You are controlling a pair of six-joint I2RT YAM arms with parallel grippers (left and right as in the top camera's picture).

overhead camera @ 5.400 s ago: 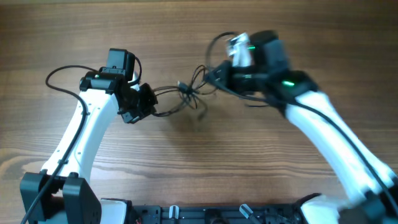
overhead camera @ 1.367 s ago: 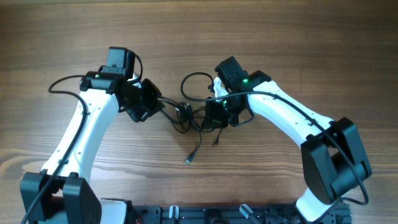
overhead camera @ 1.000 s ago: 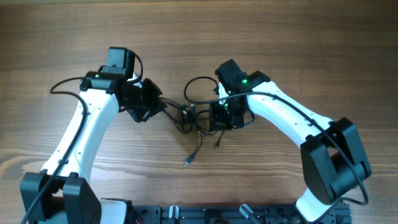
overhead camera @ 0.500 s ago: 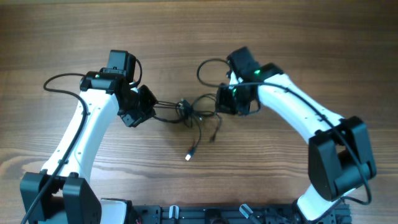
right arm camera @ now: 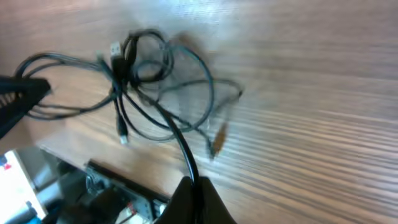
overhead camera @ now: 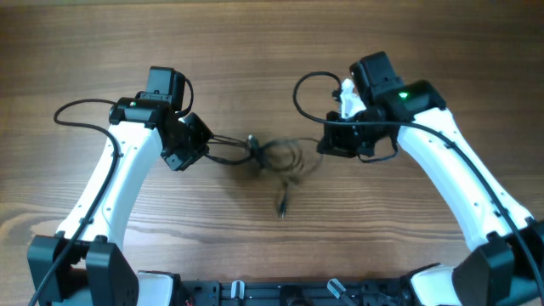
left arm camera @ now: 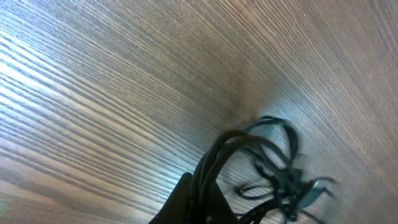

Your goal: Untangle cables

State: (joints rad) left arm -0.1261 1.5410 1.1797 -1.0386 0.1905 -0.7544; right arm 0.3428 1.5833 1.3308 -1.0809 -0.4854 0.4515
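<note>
The cables (overhead camera: 276, 155) are thin dark cords bunched into a loose knot of overlapping loops, strung between the two pincers; one strand trails from the knot toward the robot's base and ends in a small plug end (overhead camera: 281, 206). The left pincer (overhead camera: 202, 151) is clamped together on several strands that fan from its tip to the knot; the right pincer (overhead camera: 326, 142) is likewise closed on a single dark strand running back to the same knot; beneath both lies the wood-grain surface (overhead camera: 255, 51).
</note>
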